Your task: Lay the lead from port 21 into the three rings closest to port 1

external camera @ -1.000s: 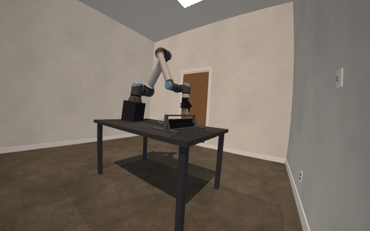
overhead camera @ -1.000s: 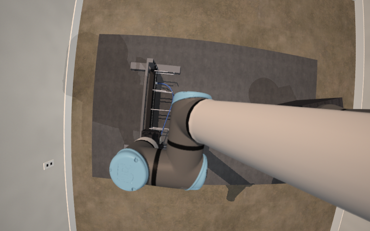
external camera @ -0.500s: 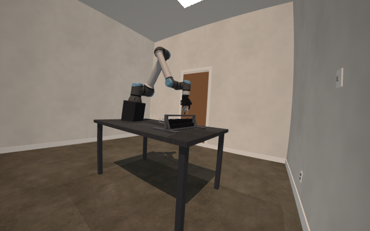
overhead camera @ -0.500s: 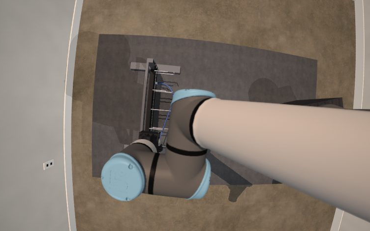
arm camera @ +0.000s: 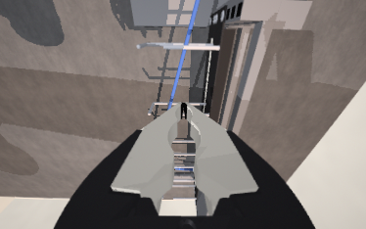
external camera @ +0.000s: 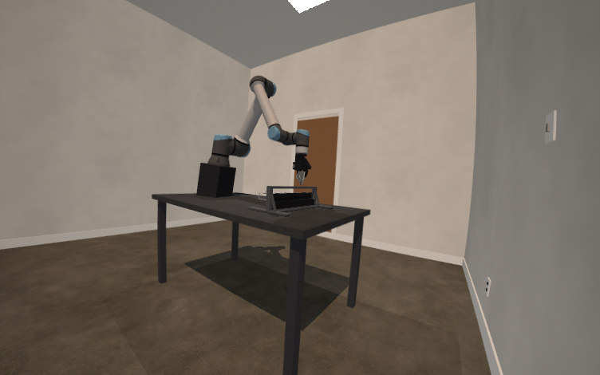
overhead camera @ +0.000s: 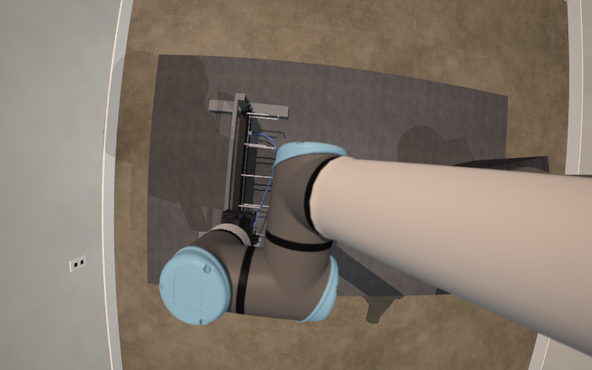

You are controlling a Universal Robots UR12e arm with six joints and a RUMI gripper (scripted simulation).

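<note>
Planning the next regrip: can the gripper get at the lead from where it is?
Probably yes. The gripper hangs directly over the lead, which runs out from under its tips with nothing between them. The jaws are shut, though, so they would likely have to open before taking it.
</note>
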